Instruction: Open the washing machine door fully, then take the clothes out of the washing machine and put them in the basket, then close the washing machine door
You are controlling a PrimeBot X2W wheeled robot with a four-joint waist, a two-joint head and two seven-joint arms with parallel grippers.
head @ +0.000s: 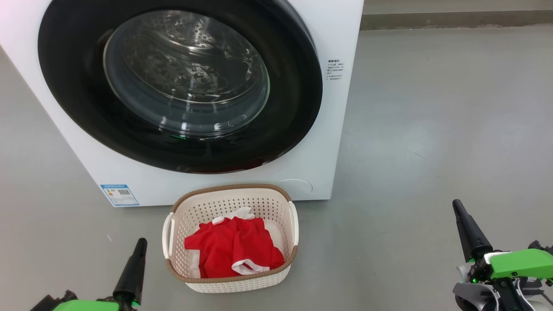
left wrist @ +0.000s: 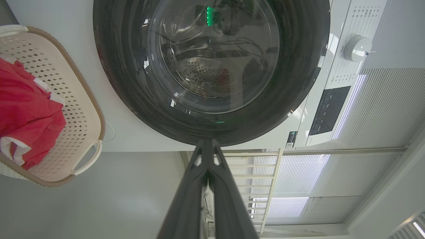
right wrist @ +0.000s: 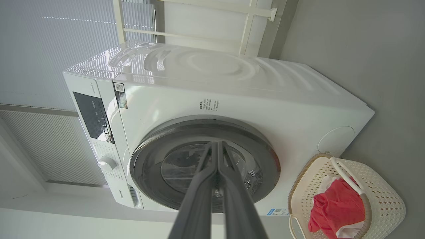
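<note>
The white washing machine (head: 332,142) stands ahead, its round black-rimmed door (head: 77,103) shut flat against the front; the steel drum shows through the glass. On the floor before it sits the cream basket (head: 229,283) with the red clothes (head: 233,248) inside. My left gripper (head: 140,242) is shut at the lower left, left of the basket and apart from it. My right gripper (head: 457,205) is shut at the lower right, well clear of the basket. The wrist views show each pair of fingers pressed together, the door (left wrist: 116,83) (right wrist: 265,159), the basket (left wrist: 96,116) (right wrist: 385,205) and the clothes (left wrist: 26,113) (right wrist: 335,205).
Grey floor (head: 432,129) spreads to the right of the machine and around the basket. A control panel with a knob (left wrist: 357,48) runs along the machine's top. A pale rack (left wrist: 265,179) and window blinds stand beside the washer.
</note>
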